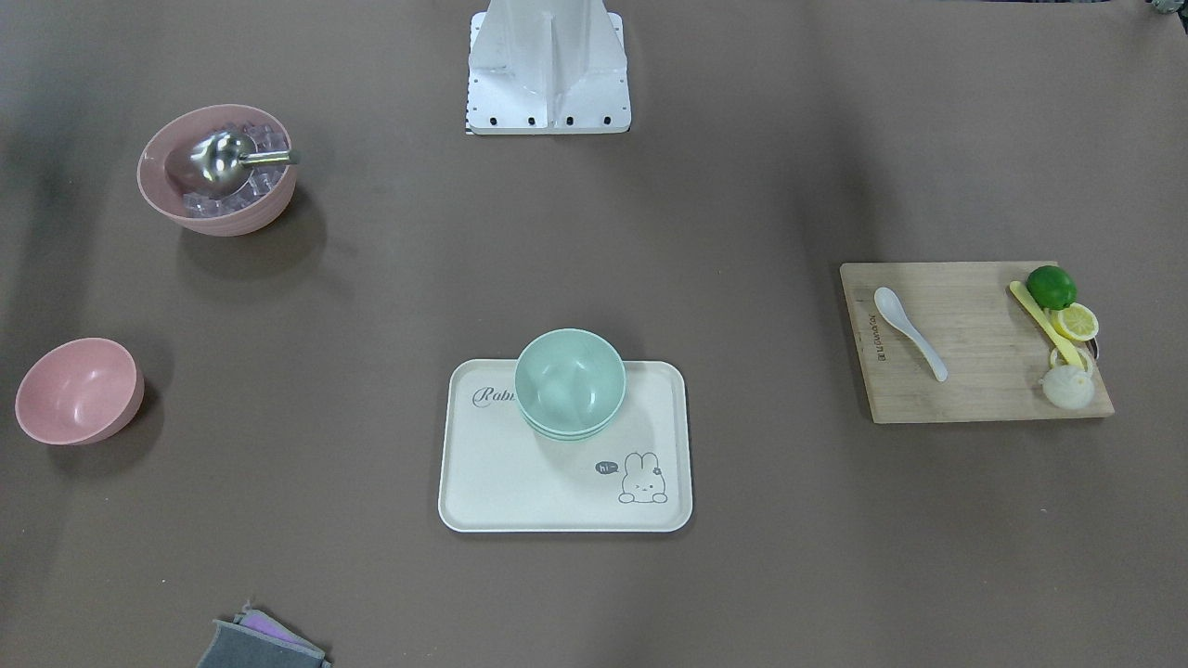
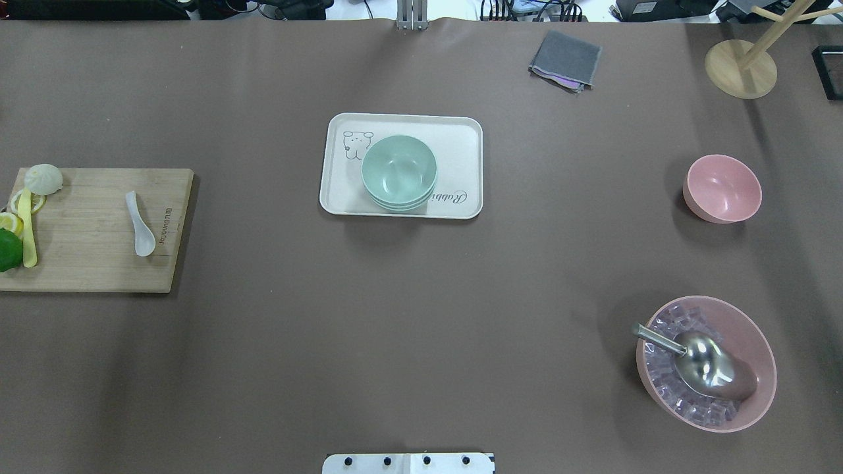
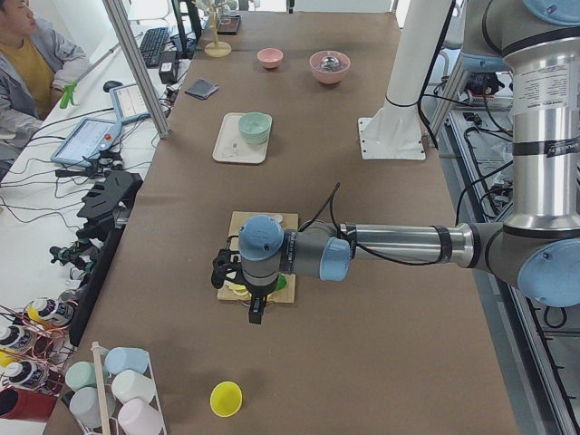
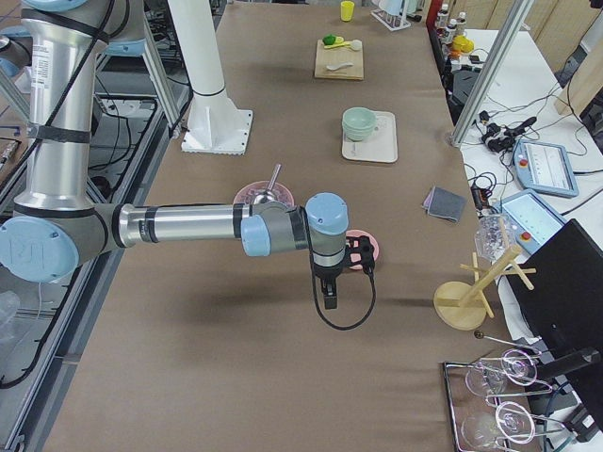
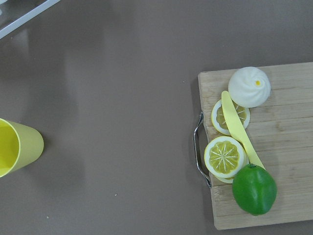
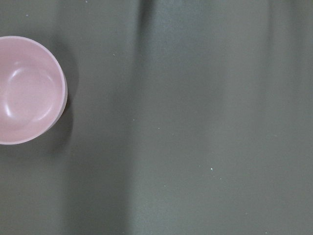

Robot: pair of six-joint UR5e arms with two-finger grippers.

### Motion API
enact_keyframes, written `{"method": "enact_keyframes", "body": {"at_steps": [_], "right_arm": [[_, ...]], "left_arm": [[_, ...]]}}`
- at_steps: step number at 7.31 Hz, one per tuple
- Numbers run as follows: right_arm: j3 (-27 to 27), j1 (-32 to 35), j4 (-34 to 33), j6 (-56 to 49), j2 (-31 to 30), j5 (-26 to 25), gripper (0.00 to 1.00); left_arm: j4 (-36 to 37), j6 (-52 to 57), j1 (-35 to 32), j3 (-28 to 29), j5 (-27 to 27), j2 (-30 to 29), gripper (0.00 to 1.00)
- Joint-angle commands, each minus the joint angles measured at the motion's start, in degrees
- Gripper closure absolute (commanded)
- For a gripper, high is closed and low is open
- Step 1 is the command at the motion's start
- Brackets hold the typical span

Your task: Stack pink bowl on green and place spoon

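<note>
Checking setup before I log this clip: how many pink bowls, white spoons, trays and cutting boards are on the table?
Pink bowls: 2, the small empty pink bowl and the large pink bowl of ice
White spoon: 1
Tray: 1
Wooden cutting board: 1
Total: 5

A lime (image 1: 1052, 287), lemon slices (image 1: 1078, 322) and bun (image 1: 1067, 386) lie on the cutting board (image 1: 984, 325).

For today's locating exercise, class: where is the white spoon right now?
In the overhead view the white spoon lies on the wooden cutting board at the table's left, apart from the yellow knife near the board's outer edge.
</note>
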Motion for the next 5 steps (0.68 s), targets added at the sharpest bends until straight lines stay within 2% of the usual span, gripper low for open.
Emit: {"method": "enact_keyframes", "body": {"at_steps": [1,5], "right_arm": [[0.2,0.0,2.1,0.2,-0.2,0.6,0.0],[0.2,-0.1,2.6,0.3,-0.1,0.5,0.0]], "left_arm": [[-0.6,0.0,0.1,-0.8,-0.1,0.7,0.02],[-0.6,0.0,0.1,-1.5,-0.2,0.7,0.02]]}}
